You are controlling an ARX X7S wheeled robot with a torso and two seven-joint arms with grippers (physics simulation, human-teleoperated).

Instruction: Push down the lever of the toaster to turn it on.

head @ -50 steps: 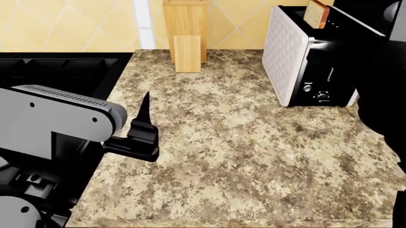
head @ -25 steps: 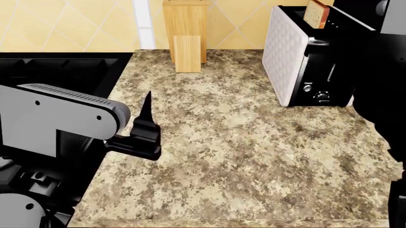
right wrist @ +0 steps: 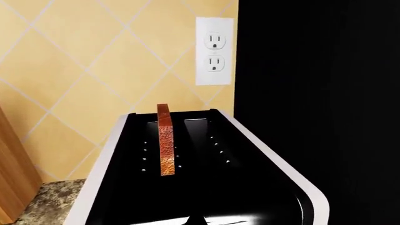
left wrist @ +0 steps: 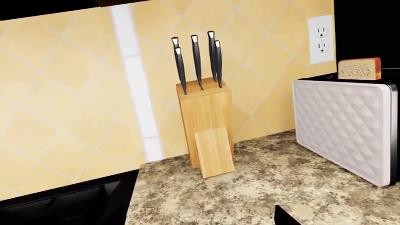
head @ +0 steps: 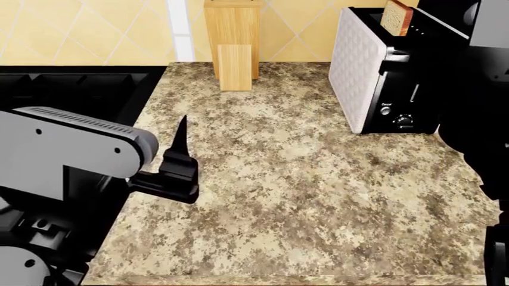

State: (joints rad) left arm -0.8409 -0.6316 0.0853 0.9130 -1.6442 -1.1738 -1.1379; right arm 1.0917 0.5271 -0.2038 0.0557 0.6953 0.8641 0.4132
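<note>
Toaster (head: 374, 71) at the far right of the worktop (head: 302, 179), black end panel facing the robot; a bread slice (head: 395, 16) stands proud of one slot, so toasting has not begun. Lever (head: 414, 92): barely legible, a thin mark in its vertical slot, well ahead of the left fingers (head: 181, 149), which rest idle near the worktop's left edge, spread undeterminable. Right arm (head: 477, 101) crowds the toaster, presumably for the press; its fingers are hidden, state unknown. Knife block (head: 232, 42) stands behind.
</note>
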